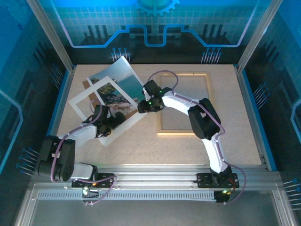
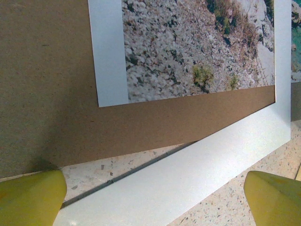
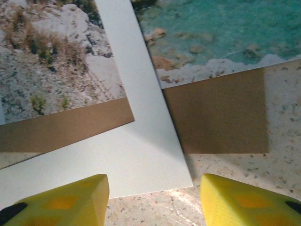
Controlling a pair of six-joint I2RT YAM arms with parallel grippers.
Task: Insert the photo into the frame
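The photo point(image 1: 126, 81), a coast print with turquoise sea and pale rocks, lies tilted at the back left of the table, partly under a white mat border point(image 1: 89, 100) and on a brown backing board point(image 1: 87, 84). The frame point(image 1: 181, 133) of light wooden rails lies flat to the right, partly covered by the right arm. My left gripper point(image 2: 153, 200) is open, low over the mat's near rail point(image 2: 188, 174). My right gripper point(image 3: 153, 202) is open too, its yellow fingertips point(image 3: 61, 202) on either side of the mat's corner point(image 3: 141, 160), with nothing between them. Sea and rocks of the photo point(image 3: 216, 28) show beyond.
The speckled tabletop point(image 1: 141, 146) is bounded by aluminium rails and blue side walls. The brown backing board point(image 3: 216, 113) sticks out from under the photo beside the mat's corner. The right arm point(image 1: 202, 117) crosses the frame.
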